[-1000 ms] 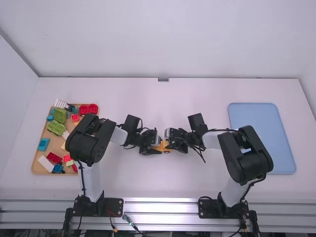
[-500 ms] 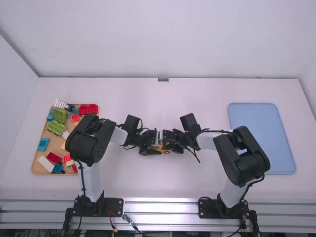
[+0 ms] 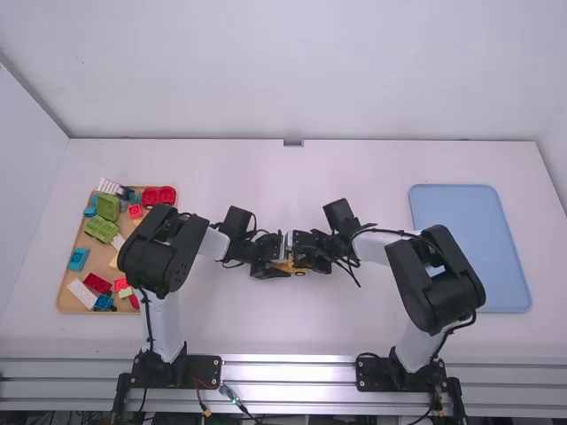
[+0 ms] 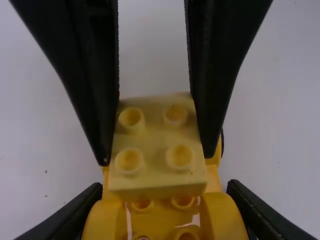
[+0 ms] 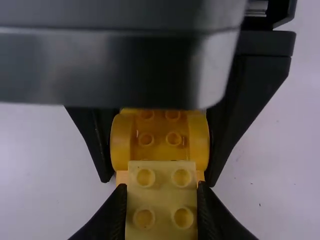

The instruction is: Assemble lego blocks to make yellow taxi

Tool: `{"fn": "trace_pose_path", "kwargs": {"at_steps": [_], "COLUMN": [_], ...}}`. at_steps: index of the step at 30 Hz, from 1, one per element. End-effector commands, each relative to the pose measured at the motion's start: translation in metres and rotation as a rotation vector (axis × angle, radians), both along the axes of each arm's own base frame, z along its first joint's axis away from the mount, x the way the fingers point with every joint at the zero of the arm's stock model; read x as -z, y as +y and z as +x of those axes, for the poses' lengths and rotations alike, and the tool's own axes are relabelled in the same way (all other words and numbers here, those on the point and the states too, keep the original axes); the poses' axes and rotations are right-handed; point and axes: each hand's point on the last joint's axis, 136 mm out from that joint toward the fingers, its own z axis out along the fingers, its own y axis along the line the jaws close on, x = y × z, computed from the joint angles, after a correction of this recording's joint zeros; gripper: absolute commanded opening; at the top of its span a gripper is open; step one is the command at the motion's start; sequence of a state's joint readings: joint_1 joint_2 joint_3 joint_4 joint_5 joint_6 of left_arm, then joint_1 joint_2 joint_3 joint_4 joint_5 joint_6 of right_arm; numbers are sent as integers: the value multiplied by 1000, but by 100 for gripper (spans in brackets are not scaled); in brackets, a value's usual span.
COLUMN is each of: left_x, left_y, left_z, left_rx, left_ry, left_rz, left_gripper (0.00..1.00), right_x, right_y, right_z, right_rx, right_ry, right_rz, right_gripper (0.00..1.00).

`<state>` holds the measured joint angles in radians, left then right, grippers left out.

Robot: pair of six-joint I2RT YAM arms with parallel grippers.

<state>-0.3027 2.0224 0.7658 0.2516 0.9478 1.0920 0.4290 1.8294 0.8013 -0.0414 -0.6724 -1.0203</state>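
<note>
In the high view my left gripper [image 3: 271, 258] and my right gripper [image 3: 306, 251] meet over the middle of the table, with an orange-yellow car base [image 3: 289, 266] between them. My left gripper [image 4: 165, 192] is shut on the sides of this car base [image 4: 165, 220], its studs facing up. A pale yellow block [image 4: 155, 145] with four studs is at the base's end nearer my right gripper. Across that block [image 5: 162, 200] my right gripper [image 5: 161, 189] is shut. Whether block and base are pressed together I cannot tell.
At the left stands a wooden tray [image 3: 66, 297] of loose blocks, including green pieces [image 3: 101, 229] and red pieces [image 3: 159, 196]. A blue tray [image 3: 469, 248] lies at the right, beyond the right arm.
My right gripper has moved left, closer to my left gripper, mostly in the first half second. The left arm has kept still with the car base.
</note>
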Motion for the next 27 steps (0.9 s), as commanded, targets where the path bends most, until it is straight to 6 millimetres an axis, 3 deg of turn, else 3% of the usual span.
{"fn": "trace_pose_path", "kwargs": {"at_steps": [1, 27], "left_x": [22, 22], "left_y": [8, 8], "left_z": [-15, -15], "left_rx": [2, -2], "left_ry": [35, 43], "left_rz": [66, 66], "left_gripper": [42, 42], "right_x": [5, 10], "right_y": [-17, -25], "right_z": [22, 25], "right_rx": [72, 115], "right_ry": [-57, -48], "right_rz": [-88, -135], "right_gripper": [15, 15]}}
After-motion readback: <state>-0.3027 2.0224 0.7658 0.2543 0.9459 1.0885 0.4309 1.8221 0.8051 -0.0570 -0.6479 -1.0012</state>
